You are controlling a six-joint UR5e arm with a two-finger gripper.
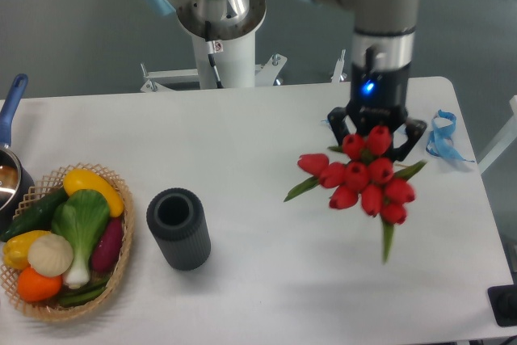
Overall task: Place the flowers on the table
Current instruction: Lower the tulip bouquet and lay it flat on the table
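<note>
The flowers [365, 180], a bunch of red tulips with green leaves, hang at the right side of the white table [258, 143]. The tulip heads face the camera and hide the stems. One green leaf sticks out to the left and another hangs down below the bunch. My gripper [376, 140] points down at a slant right behind the top of the bunch. Its black fingers [339, 125] close in on the bunch from both sides, and the tulip heads hide the fingertips. The bunch appears held well above the tabletop.
A dark grey ribbed cylinder vase [178, 228] stands left of centre. A wicker basket of vegetables [65, 244] sits at the front left, with a pot with a blue handle [10, 143] behind it. A blue ribbon [443, 135] lies near the right edge.
</note>
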